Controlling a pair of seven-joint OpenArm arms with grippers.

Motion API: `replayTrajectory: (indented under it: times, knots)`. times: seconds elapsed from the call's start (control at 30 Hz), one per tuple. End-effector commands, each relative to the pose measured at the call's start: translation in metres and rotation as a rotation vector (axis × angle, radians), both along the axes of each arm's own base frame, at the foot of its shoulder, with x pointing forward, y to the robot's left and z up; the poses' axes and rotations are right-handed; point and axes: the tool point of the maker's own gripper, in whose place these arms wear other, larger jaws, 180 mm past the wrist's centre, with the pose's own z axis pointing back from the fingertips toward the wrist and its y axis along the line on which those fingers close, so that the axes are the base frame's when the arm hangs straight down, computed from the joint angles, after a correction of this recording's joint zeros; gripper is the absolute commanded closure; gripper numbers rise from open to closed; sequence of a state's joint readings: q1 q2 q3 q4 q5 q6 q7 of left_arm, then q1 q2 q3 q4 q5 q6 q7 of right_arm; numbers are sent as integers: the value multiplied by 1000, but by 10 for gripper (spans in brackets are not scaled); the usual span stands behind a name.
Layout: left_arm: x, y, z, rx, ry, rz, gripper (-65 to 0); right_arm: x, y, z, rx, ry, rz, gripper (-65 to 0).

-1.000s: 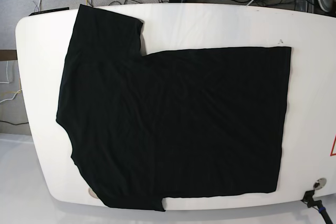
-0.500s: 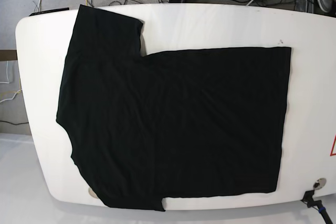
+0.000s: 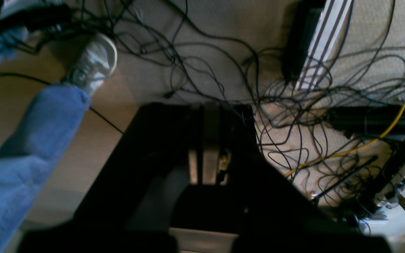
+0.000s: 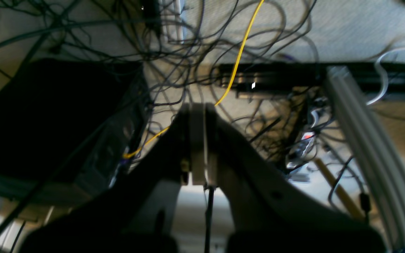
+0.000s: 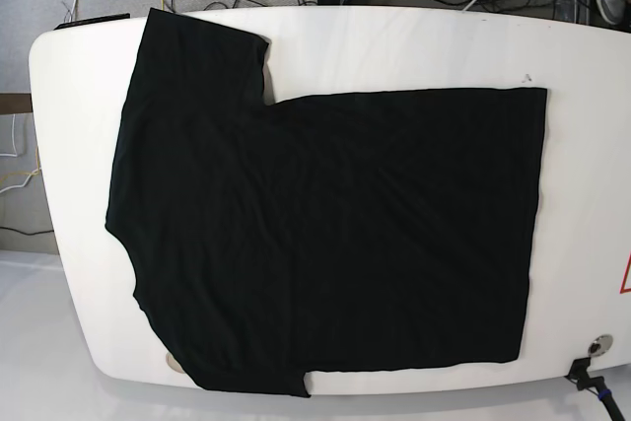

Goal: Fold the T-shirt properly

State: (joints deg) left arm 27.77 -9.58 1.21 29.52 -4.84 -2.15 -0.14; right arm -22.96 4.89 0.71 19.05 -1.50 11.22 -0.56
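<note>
The T-shirt (image 5: 335, 244) is lying flat and spread out on the white surface (image 5: 414, 46), with its plain black side facing up. One sleeve is reaching toward the far left corner of the surface, the other sleeve is lying at the near edge, and the straight hem is running along the right side in the base view. The shirt is covering most of the surface, and nothing is touching it. Both arms are staying outside the base view. In the left wrist view, the left gripper (image 3: 206, 140) is hanging above the floor with its jaws pressed together and holding nothing; under it black cables (image 3: 223, 63) are lying in a tangle, and a leg in blue jeans (image 3: 23, 151) with a grey shoe (image 3: 91, 65) is standing at the left. In the right wrist view, the right gripper (image 4: 198, 140) is also having its jaws closed on nothing, and it is pointing over the floor where a yellow cable (image 4: 239, 56) is crossing among dark ones beside a metal rail (image 4: 364, 140).
</note>
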Motion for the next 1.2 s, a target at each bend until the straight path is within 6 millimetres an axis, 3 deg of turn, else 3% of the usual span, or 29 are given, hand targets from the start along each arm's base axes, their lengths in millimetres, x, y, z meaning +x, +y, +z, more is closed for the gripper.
replayTrajectory:
  times: [0.0,0.33,0.5,0.6,0.7,0.93,1.17]
  knots:
    - [-4,8,7,-22,-16,0,0,-28,-9,11,14,42,15,0]
    - [-16,0,54,-196,-37,-67,0,-85,-63,54,-28,86,57,0]
    - [-1,-8,91,-237,-109,-115,0,-86,-86,80,-57,49,58,0]
    - [12,-13,111,-248,-179,-128,0,-71,-95,95,-67,-29,59,0]
    - [12,-23,135,-265,-189,-180,0,-54,-93,122,-59,-105,110,0]
    - [34,-48,185,-309,-247,-264,0,2,-98,171,-91,-277,146,0]
    - [86,-25,229,-214,-334,-282,0,92,-146,219,-229,-480,98,0]
